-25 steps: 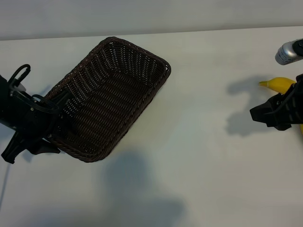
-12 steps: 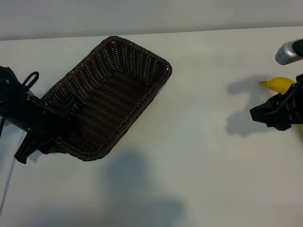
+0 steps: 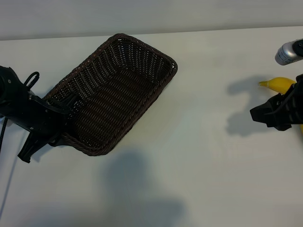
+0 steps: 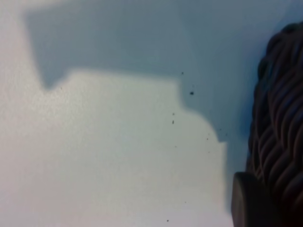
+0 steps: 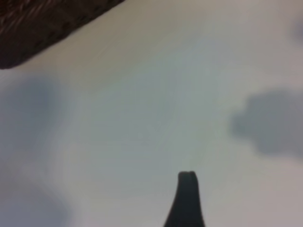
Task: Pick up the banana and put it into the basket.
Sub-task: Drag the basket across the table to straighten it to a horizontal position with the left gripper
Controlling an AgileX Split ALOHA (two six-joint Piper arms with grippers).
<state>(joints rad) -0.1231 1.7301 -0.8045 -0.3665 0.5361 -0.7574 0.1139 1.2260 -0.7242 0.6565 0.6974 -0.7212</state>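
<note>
Exterior view: basket [image 3: 118,90] holds nothing; banana [image 3: 280,83] apart.

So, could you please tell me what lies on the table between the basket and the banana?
Nothing: in the exterior view, only bare white table and shadows separate the basket from the banana.

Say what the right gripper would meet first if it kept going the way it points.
Probably bare table: the right gripper points down toward open tabletop, and its wrist view shows only the basket far off. Depth is unclear.
</note>
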